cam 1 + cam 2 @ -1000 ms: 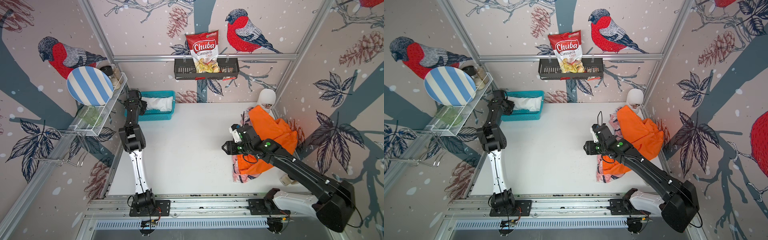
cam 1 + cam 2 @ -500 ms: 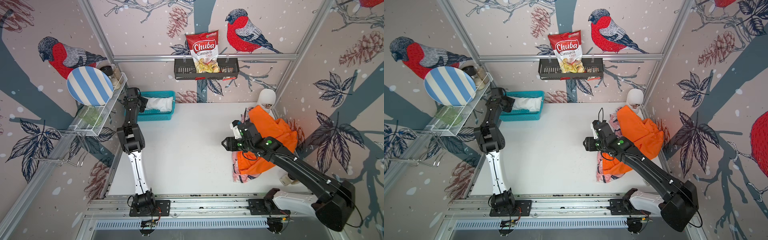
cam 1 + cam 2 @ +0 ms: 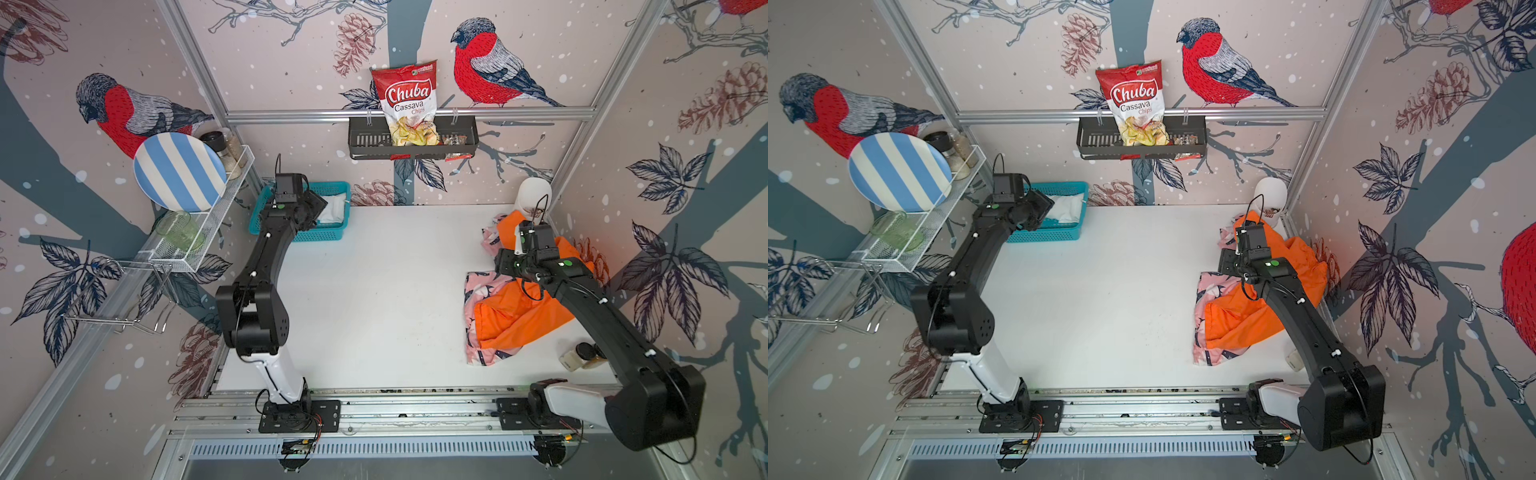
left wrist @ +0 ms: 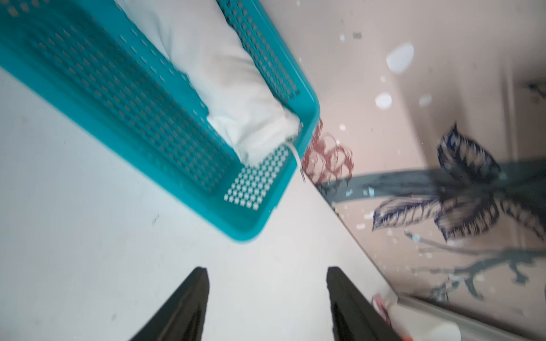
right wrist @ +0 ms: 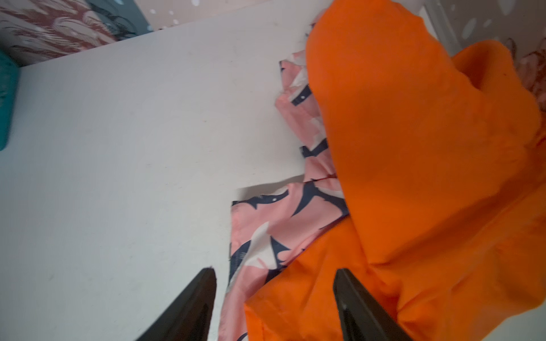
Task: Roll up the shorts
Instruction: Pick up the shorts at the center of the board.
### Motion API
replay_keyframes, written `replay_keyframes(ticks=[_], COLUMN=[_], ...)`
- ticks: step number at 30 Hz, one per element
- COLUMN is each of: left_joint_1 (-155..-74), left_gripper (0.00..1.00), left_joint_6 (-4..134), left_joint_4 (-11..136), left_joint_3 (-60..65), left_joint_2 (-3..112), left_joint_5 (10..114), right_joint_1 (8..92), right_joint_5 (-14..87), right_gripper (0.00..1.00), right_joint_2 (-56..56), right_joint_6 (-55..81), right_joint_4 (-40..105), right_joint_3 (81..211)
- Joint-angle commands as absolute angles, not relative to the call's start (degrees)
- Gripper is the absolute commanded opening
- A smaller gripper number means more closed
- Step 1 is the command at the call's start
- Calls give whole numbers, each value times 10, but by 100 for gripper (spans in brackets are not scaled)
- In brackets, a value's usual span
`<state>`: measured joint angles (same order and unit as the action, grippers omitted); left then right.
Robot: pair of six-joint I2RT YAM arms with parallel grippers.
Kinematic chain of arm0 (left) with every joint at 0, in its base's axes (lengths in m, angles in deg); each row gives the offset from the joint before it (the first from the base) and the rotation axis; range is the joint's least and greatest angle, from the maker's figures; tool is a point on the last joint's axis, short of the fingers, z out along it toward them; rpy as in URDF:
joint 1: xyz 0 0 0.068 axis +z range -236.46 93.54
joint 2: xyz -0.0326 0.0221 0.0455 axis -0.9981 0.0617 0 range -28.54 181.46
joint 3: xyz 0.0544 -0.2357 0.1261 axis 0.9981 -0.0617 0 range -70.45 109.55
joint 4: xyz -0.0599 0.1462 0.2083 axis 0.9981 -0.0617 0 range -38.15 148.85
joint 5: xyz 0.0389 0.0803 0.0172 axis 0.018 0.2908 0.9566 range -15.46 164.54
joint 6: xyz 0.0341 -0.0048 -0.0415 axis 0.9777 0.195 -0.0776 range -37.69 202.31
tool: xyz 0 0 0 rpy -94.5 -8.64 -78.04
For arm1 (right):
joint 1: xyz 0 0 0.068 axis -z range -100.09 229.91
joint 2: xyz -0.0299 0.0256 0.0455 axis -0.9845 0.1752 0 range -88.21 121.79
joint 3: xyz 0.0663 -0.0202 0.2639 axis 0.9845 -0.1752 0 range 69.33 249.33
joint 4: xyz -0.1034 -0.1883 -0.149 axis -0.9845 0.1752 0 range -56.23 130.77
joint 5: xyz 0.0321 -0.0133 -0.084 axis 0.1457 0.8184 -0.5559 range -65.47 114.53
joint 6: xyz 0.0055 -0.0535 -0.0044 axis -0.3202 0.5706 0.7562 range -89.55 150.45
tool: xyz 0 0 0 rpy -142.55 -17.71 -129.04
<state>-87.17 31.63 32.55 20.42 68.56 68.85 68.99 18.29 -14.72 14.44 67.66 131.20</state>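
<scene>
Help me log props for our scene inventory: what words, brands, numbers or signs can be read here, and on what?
"Chuba": white script on the red chip bag standing in the black wall rack.
"Cassava Chips": below it on the same bag.
Green logo at the bag's top corner: too small to read.
Small packets in the rack: print too small to read.
</scene>
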Motion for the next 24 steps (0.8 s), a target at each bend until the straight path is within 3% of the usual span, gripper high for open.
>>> replay_keyframes(ticks=[1, 5, 11, 13, 18, 24], left_joint_1=[-907, -953, -983, -986, -986, -986], left_gripper=[66, 67, 74, 75, 76, 79], left_joint_6=[344, 354, 350, 359, 386, 387], left_joint_4=[410, 447, 456, 459, 460, 462], left_joint_3=[94, -48, -192, -217, -246, -250], left_joint_2=[591, 480, 364, 343, 320, 320], left_joint_5=[739, 760, 765, 761, 752, 745], right_joint_1=[738, 774, 800, 801, 799, 781], right_joint_5=[135, 102, 66, 63, 83, 109], right_gripper=[73, 79, 79, 69, 3, 0], right_joint_2=[-106, -14, 121, 142, 130, 81], right_joint_6=[164, 168, 182, 186, 182, 179], right_joint_4=[644, 592, 583, 587, 589, 599], right_joint_3=[1331, 1359, 1433, 1448, 1453, 1447])
